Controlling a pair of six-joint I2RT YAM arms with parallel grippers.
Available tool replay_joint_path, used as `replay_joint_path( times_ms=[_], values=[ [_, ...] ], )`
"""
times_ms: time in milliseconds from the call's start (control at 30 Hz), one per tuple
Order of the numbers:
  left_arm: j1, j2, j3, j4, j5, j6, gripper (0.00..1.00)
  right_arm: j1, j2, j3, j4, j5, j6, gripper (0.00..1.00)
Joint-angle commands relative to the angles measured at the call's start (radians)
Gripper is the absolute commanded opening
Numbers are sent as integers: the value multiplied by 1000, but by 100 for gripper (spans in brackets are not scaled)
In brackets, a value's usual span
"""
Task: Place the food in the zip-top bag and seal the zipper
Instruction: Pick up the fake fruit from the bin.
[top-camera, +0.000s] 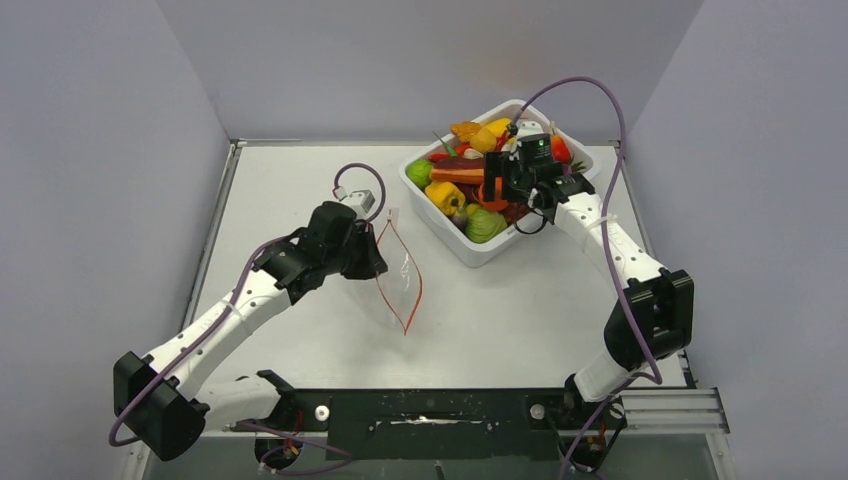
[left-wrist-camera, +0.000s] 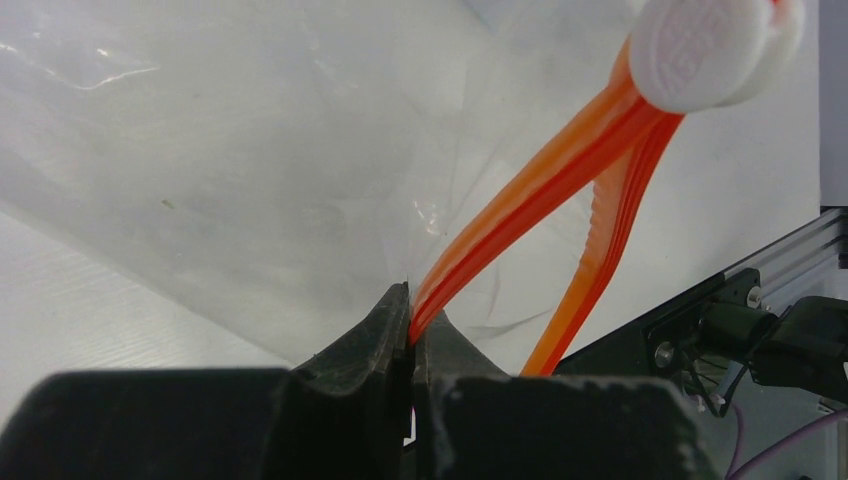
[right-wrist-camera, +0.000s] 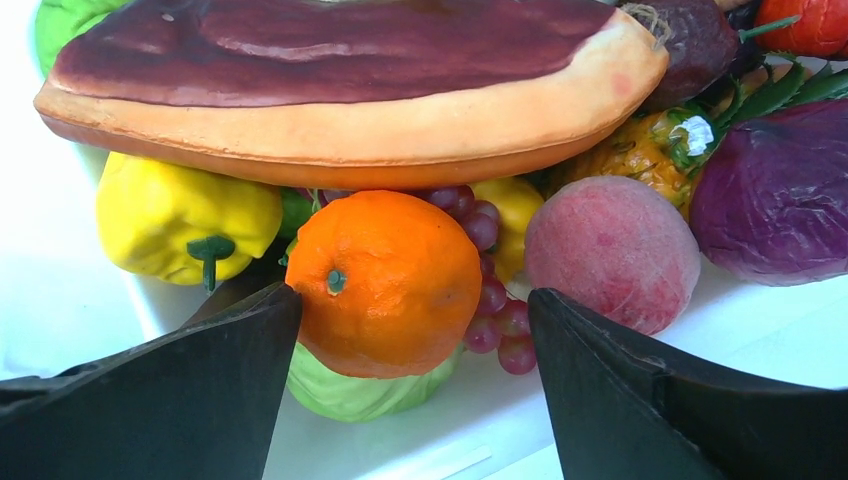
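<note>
The clear zip-top bag (top-camera: 398, 272) stands on the table with its red-orange zipper (top-camera: 414, 285) spread open. My left gripper (top-camera: 372, 262) is shut on one side of the zipper strip (left-wrist-camera: 520, 215), with the white slider (left-wrist-camera: 705, 50) at its far end. The food fills a white tub (top-camera: 470, 250). My right gripper (top-camera: 497, 190) is open above the tub. In the right wrist view an orange ball (right-wrist-camera: 385, 280) sits between my fingers, on a green cabbage (right-wrist-camera: 360, 390), beside purple grapes (right-wrist-camera: 495, 315), a peach (right-wrist-camera: 612, 250), a yellow pepper (right-wrist-camera: 185, 215) and a long orange-edged brown slab (right-wrist-camera: 350, 80).
A purple cabbage (right-wrist-camera: 775, 195) and a pineapple piece (right-wrist-camera: 640, 150) lie at the tub's right. Grey walls close in the table on three sides. The black base rail (top-camera: 430, 410) runs along the near edge.
</note>
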Motion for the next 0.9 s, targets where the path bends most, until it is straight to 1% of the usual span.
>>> replay_joint_path(
  times_ms=[0,233,300,333,367,400,433,467,533,567,700,867],
  values=[
    [-5,-25,8,70,28,-13,0,-6,10,33,0,-4,-9,86],
    [-5,-33,-8,80,34,-25,0,-6,51,48,5,-38,-15,88],
    [-4,-38,-13,82,35,-29,0,-4,59,54,5,-43,-15,87],
    [-4,-41,-16,82,37,-31,0,-5,58,56,5,-44,-16,84],
    [-5,-44,-18,83,37,-33,0,-5,53,55,8,-45,-16,79],
    [-5,-47,-20,84,38,-35,0,-4,45,49,13,-46,-16,73],
    [-4,-50,-21,84,37,-36,0,-3,34,43,19,-47,-15,66],
    [-4,-53,-24,85,38,-39,0,-3,23,38,23,-47,-13,61],
    [-4,-58,-29,84,36,-40,0,2,0,33,20,-46,-6,52],
    [-5,-61,-30,84,34,-40,0,5,-14,31,16,-46,-2,50],
    [-5,-69,-31,82,26,-42,0,32,-61,28,-20,-32,12,45],
    [-3,-71,-30,87,22,-55,0,116,-135,17,-75,36,27,43]
  ],
)
